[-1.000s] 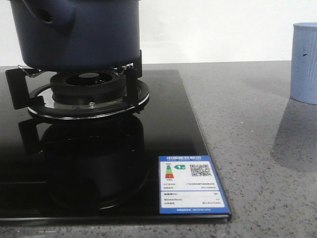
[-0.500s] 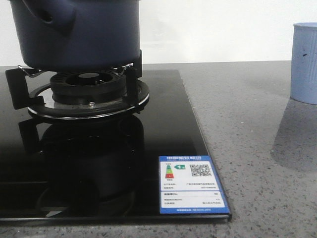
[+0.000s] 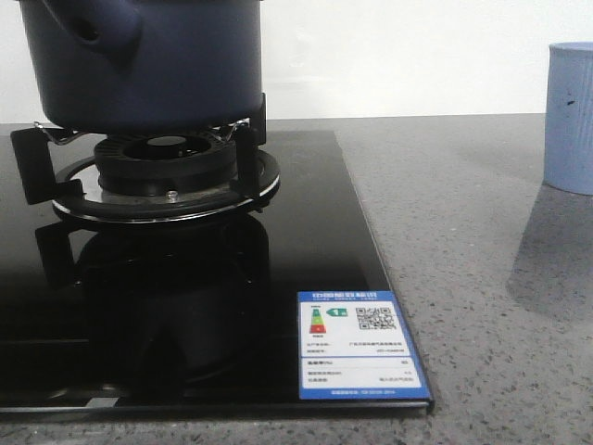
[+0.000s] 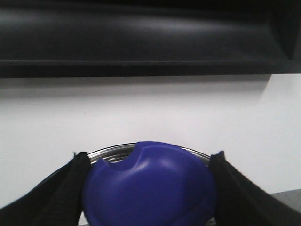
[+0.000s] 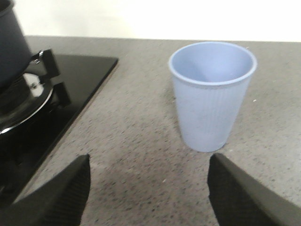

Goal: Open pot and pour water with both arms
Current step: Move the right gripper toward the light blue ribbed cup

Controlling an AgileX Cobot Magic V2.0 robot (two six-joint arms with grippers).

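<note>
The pot sits on the burner at about ten o'clock in the front view, its stubby handle toward the camera. Seen from the left wrist, the left gripper has a blue lid filling the gap between its two fingers, a metal rim showing just behind. The fingers appear to press against its sides, so I judge it closed on the lid, though the contact itself sits low in the view. Whether the lid is lifted clear of the pot I cannot tell.

The right gripper hovers spread wide with nothing between its fingers, the cup ahead at roughly one o'clock and the pot's edge off at ten.

To do this step well, I'd raise the lid straight up and level so its rim doesn't catch, then carry it well away from the cup. The right arm would need a firm hold on that short handle before any tilt.

The black glass hob is glossy, carrying a label at its near corner. It lies on a speckled grey counter against a plain white wall.
</note>
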